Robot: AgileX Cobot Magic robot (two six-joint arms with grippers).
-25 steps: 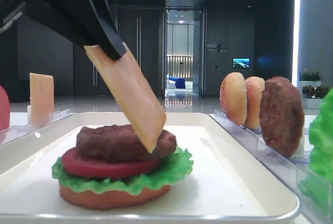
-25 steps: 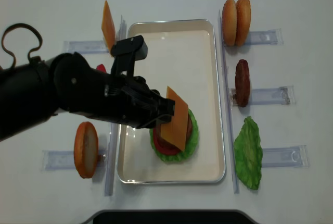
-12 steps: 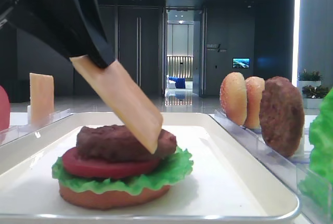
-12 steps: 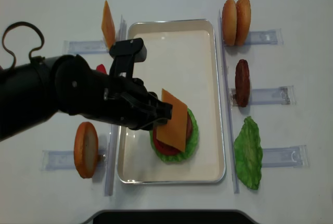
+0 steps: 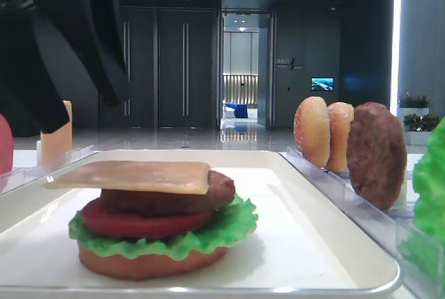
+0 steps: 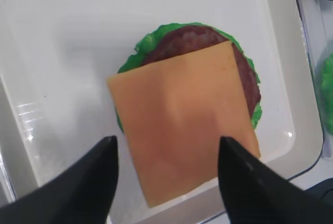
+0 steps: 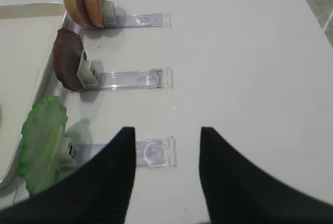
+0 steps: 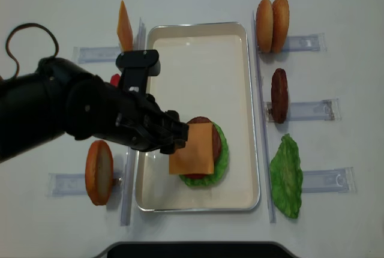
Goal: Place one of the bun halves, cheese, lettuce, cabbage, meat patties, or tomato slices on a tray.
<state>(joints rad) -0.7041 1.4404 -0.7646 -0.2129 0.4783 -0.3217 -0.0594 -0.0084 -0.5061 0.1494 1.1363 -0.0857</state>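
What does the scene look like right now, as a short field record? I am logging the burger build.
stack order, bottom up: bun half, lettuce, tomato slice, meat patty, cheese
cheese state: lying flat on top, overhanging one side
stack location: on the tray
left gripper: open, above the cheese, not touching it
right gripper: open, holding nothing
spare items in right-hand racks: two bun halves, patty, lettuce leaf
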